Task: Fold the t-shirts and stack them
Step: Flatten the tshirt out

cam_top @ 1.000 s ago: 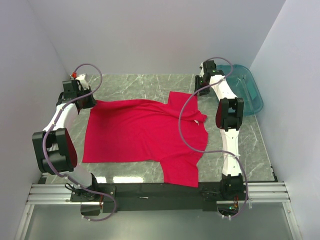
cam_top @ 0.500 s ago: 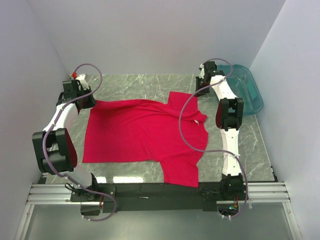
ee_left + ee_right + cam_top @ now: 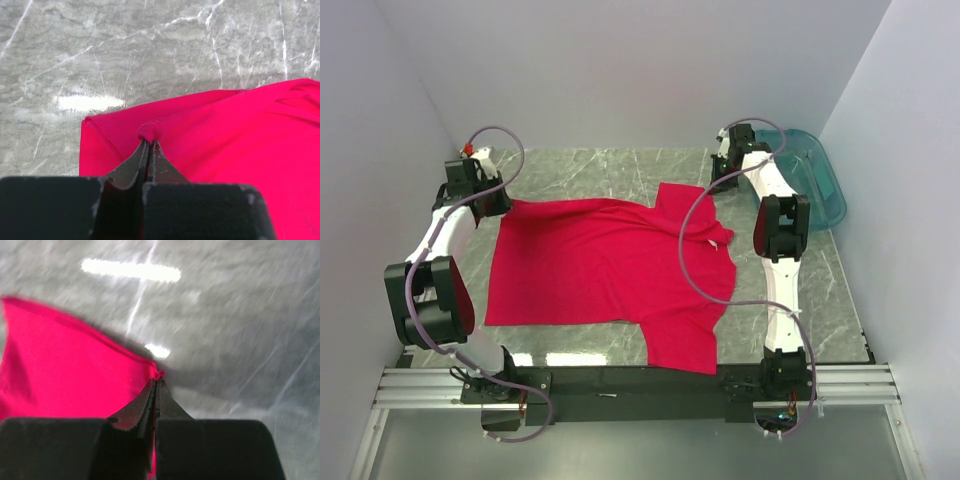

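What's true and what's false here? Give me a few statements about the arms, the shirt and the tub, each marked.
The left end effector is shut on the red t-shirt. True.
The right end effector hangs open in the air. False: it is shut, pinching the red t-shirt's edge.
The teal tub sits at the far left corner. False: it is at the far right.
The red t-shirt lies mostly spread out on the marble table. True.

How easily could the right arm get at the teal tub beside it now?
Probably yes: the teal tub sits just beside the right arm, nothing between them. But its jaws are shut on the red t-shirt, which it would drag along.
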